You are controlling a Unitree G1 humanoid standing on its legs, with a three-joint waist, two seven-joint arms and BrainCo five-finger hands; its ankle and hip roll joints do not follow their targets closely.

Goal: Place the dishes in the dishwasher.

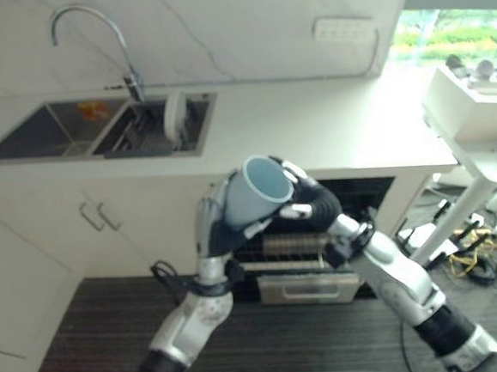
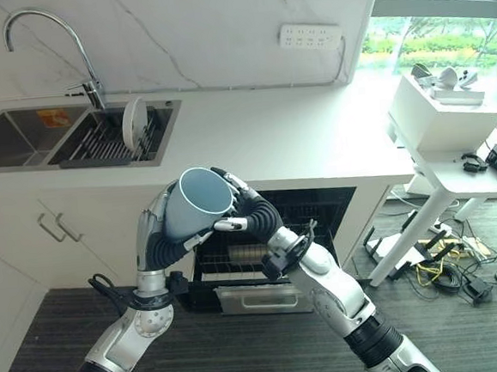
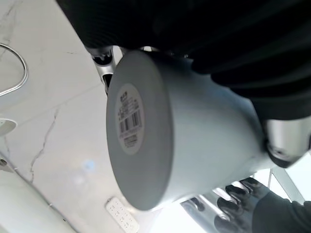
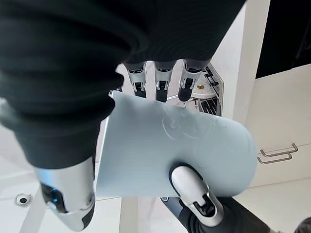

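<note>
A light blue cup (image 1: 259, 189) is held up in the air in front of the open dishwasher (image 1: 353, 197), its mouth tilted up and to the right. My left hand (image 1: 211, 225) grips it from the left, fingers curled round the wall. From the right, my right hand (image 1: 312, 200) curls over the rim and side. The left wrist view has the cup's labelled base (image 3: 130, 120); in the right wrist view my right fingers (image 4: 158, 80) lie along the cup's wall (image 4: 146, 150). A white plate (image 1: 174, 114) stands upright in the sink rack (image 1: 141, 136).
Below the hands is the dishwasher's pulled-out rack (image 1: 298, 249) and lower drawer (image 1: 308, 286). A double sink (image 1: 51, 133) with a faucet (image 1: 90, 26) lies at the back left. At the right stand a white table (image 1: 488, 163) and floor cables (image 1: 482, 258).
</note>
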